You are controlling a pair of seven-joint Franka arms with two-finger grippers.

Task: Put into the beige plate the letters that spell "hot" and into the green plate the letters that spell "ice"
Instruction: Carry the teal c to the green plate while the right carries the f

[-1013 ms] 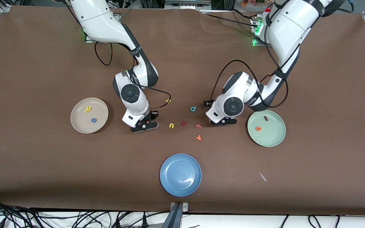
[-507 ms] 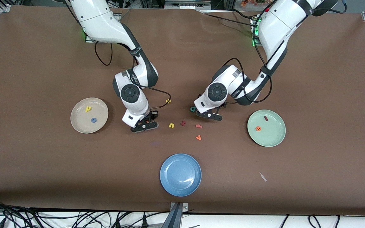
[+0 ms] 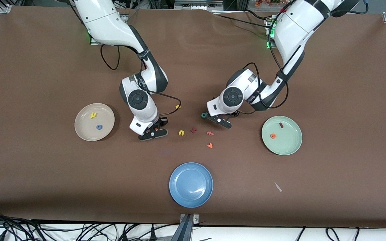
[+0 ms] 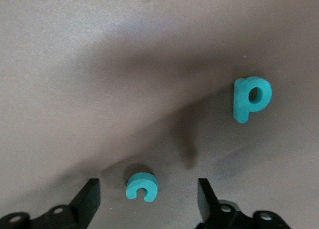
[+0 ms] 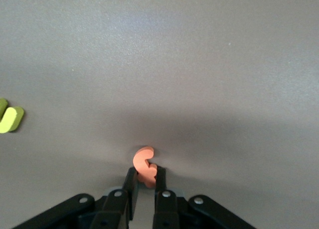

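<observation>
The only signs that can be read are foam letters. On the round cream-beige plate [image 3: 79,129] lie a yellow foam "h" [image 3: 93,115] and a blue ring-shaped foam "o" [image 3: 99,127]. On the round mint-green plate [image 3: 290,147] lie an orange round foam "e" [image 3: 273,136] and a dark red foam bar "i" [image 3: 281,125]. On the brown table cloth [image 4: 75,64] lie a teal foam "c" [image 4: 141,186], a teal foam "d" [image 4: 251,98] and a yellow foam "u" [image 3: 181,133]. The small orange hooked foam letter [image 5: 145,168] is half hidden, so I cannot read it.

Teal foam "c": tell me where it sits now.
The small teal foam "c" lies on the brown table between the left gripper's open jaws, beside the teal foam "d".
</observation>
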